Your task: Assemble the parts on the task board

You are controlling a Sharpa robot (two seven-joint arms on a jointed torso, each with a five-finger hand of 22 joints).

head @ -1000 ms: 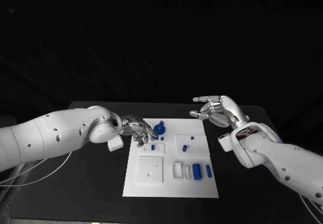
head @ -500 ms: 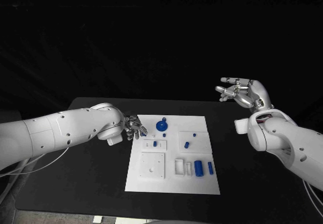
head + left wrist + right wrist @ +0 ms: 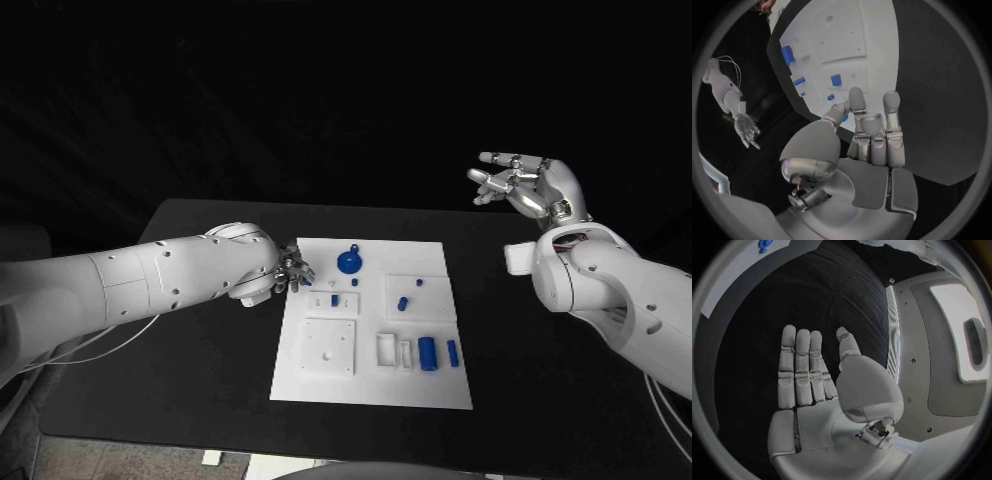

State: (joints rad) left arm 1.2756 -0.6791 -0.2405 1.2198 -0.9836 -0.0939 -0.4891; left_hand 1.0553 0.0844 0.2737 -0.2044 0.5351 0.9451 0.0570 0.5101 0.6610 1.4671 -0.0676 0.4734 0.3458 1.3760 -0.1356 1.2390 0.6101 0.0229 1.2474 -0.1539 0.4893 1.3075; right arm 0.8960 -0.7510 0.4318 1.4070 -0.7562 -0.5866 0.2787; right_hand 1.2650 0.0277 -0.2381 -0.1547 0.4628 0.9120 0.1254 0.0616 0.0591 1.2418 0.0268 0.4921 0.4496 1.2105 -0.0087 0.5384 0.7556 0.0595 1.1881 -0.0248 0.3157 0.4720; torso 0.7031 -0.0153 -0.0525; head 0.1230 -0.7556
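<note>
- Near edge of table (image 3: 173, 400): task board (image 3: 325, 385), white, flat, mid-table, long side running near to far.
- Near row on board: square white plate (image 3: 327, 347) at left, white slotted frame (image 3: 388, 350) beside it, then big blue cylinder (image 3: 427, 353) and slimmer blue bar (image 3: 451, 352) at right, both lying flat.
- Mid row: small blue peg (image 3: 335, 299) in left block, another blue peg (image 3: 402, 304) in right block; tiny blue bits further back, too small to tell.
- Far left of board: round blue knob (image 3: 349, 262).
- Parts likely light, rigid, smooth plastic; slippery, prone to roll. Best pinched across sides; knob by rim.
- Left hand (image 3: 290, 274) at board's left edge near knob, fingers bent, pinching a small blue part.
- Right hand (image 3: 522, 184) raised, far right, well off board, fingers partly open, palm empty.
</note>
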